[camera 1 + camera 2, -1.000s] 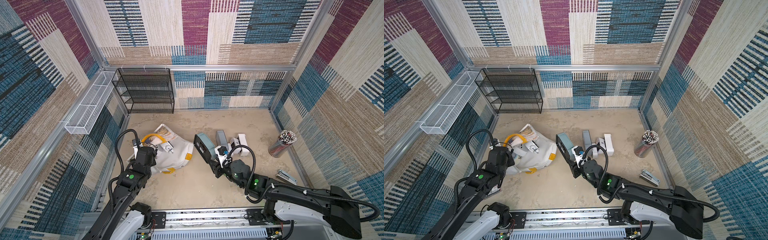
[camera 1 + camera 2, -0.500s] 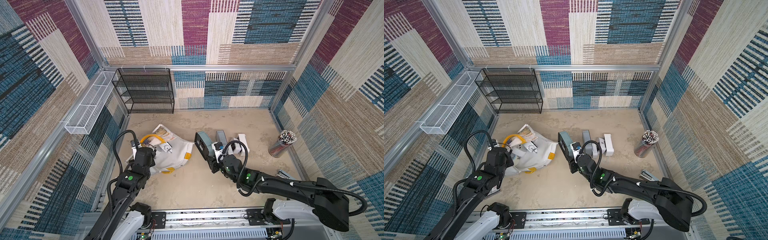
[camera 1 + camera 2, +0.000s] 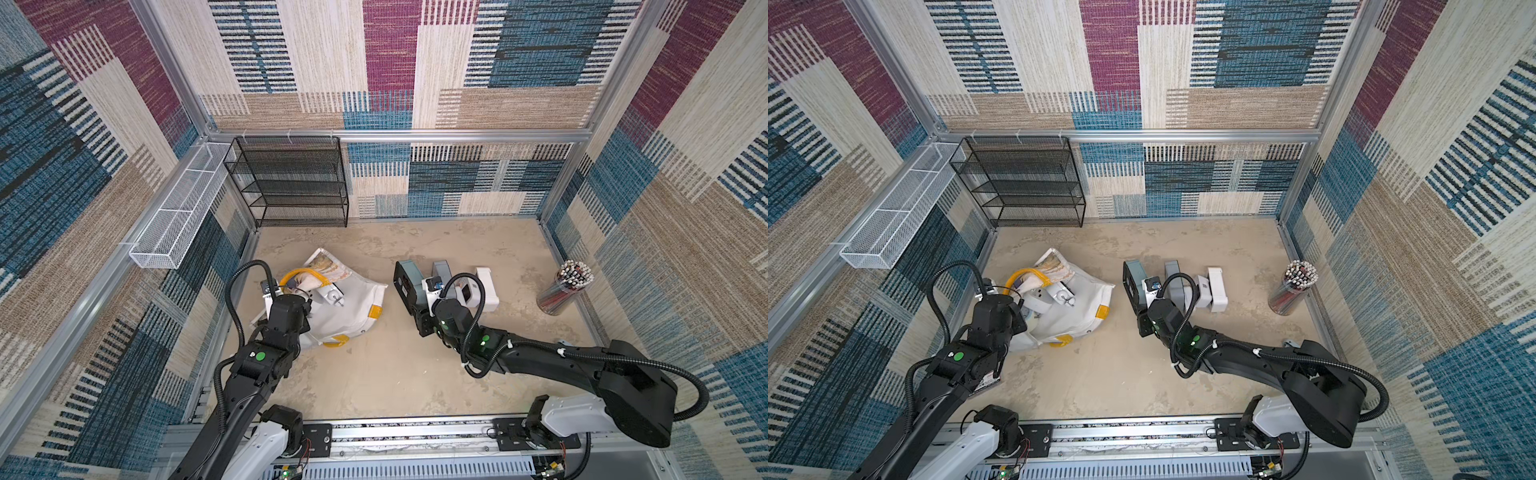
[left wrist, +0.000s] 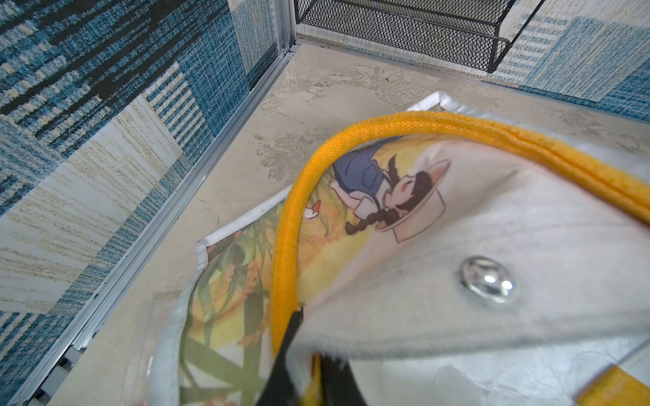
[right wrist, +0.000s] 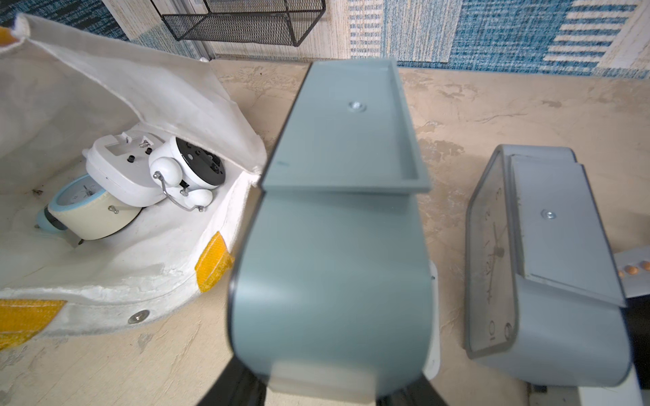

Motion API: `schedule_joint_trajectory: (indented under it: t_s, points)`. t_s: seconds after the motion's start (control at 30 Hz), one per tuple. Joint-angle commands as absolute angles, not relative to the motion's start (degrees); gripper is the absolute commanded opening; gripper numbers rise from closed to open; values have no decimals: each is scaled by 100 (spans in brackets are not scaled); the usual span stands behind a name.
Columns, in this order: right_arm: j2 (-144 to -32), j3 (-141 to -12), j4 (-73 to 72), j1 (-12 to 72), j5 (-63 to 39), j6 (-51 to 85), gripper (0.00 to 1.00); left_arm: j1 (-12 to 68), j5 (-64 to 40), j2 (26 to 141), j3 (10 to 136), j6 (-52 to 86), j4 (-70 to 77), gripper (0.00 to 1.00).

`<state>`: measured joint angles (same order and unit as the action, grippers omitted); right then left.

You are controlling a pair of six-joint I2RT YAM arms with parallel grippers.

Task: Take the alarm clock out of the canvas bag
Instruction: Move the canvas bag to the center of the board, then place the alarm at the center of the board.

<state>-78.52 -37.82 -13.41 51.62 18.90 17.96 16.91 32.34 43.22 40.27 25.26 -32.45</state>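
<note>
1. Stretching bare from the centre toward 6 o'clock, the floor (image 3: 374,374) offers the widest free room for moving.
2. Against the back edge at 11 o'clock stands the black mesh shelf (image 3: 291,183).
3. Slumped at 9 o'clock, the canvas bag (image 3: 353,307) gapes with three clocks (image 5: 119,175) inside; the left gripper (image 4: 309,365) is clenched on its rim beside the yellow handle (image 4: 292,211).
4. Outside the bag, just 12 o'clock of centre, the teal alarm clock (image 5: 334,246) is grasped by the right gripper (image 5: 323,390), clear of the bag's rim.
5. At its 3 o'clock side the grey clock (image 5: 548,267) stands just beside it, a narrow gap between.
</note>
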Motion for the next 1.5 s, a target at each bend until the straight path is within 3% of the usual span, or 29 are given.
schedule_joint_trajectory:
  t_s: [0.0,1.27,1.47]
  points:
    - [-7984,-3917,-1578,5150,1864,1923,24,1678,3252,4311,4012,2522,-3437,0]
    - [-9419,-4735,-1031,5001,1967,2356,25,1673,3003,4228,3983,2450,-3331,0]
    - [-9519,-4823,-891,5001,1969,2357,33,1670,2996,4224,3981,2459,-3327,0]
